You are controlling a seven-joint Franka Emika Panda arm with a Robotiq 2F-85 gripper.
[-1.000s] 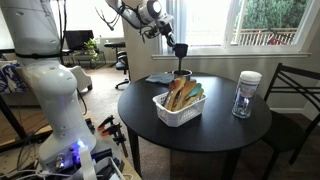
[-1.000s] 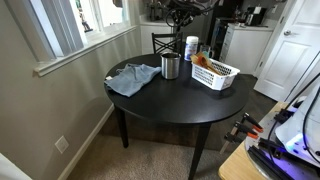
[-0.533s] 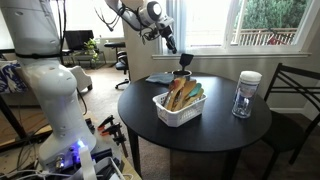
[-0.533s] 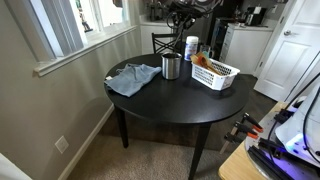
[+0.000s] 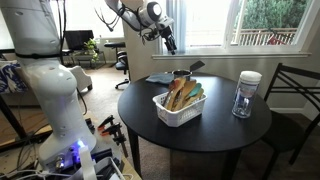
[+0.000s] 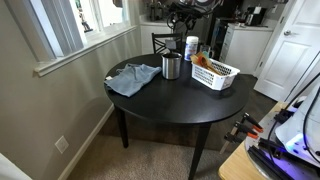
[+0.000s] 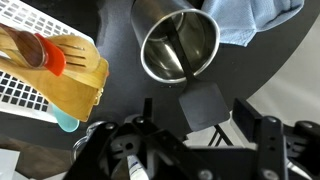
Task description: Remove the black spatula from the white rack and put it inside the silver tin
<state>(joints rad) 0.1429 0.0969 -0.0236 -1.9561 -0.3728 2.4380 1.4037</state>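
The black spatula (image 7: 204, 104) stands handle-down in the silver tin (image 7: 150, 52). Its flat head sticks out over the rim, and in an exterior view the black spatula (image 5: 192, 69) leans tilted to one side. My gripper (image 7: 200, 116) hangs above the tin, open. Its fingers (image 7: 250, 112) stand well apart on either side of the spatula head and do not touch it. In both exterior views the gripper (image 5: 168, 40) is well above the tin (image 6: 171, 67). The white rack (image 5: 170, 113) stands beside the tin and holds brown wooden utensils (image 7: 75, 78).
A crumpled blue cloth (image 6: 133, 78) lies next to the tin on the round black table (image 6: 165, 100). A clear jar with a white lid (image 5: 246, 95) stands near the table's edge. A teal utensil (image 7: 65, 122) is also in the rack. A chair (image 5: 290, 95) stands by the table.
The jaws have gone from shut on the spatula to open. The spatula has dropped into the tin and tipped over to lean on its rim. The arm has barely moved.
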